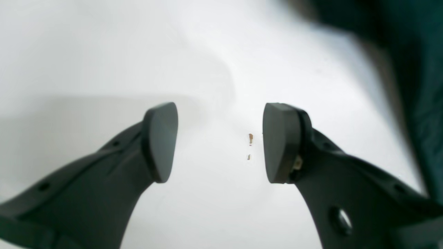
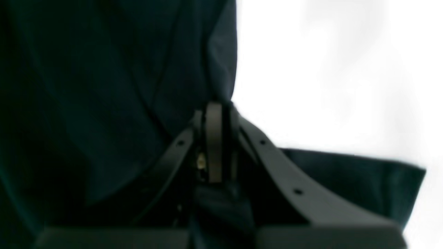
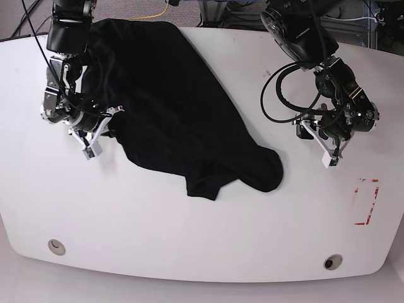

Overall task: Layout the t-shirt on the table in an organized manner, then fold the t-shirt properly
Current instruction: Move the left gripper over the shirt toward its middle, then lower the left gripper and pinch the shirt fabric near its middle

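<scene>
The black t-shirt (image 3: 177,101) lies bunched on the white worktop (image 3: 189,240), running as a long diagonal band from the upper left of the base view down to a rounded lump near centre. It's far from laid out: folds and creases everywhere, no sleeve showing clearly.

At the left of that frame, the right gripper (image 3: 95,129) is clenched on the shirt's left edge; in its wrist view the fingers (image 2: 214,138) sit pressed together with dark cloth draped around them.

Over on the right side, the left gripper (image 3: 328,148) hangs above bare worktop, its fingers (image 1: 161,141) spread wide and empty. In its wrist view the shirt is only a dark blur at the upper right corner (image 1: 408,52), off to one side and not between the pads.

So the free end of the cloth, that lump near centre, lies toward frame-left from the open fingers, with clear worktop between. That arm looks best placed for it.

Red tape outline (image 3: 366,202) at lower right, two metal grommets (image 3: 332,262) near the bottom edge; neither blocks the way.
</scene>
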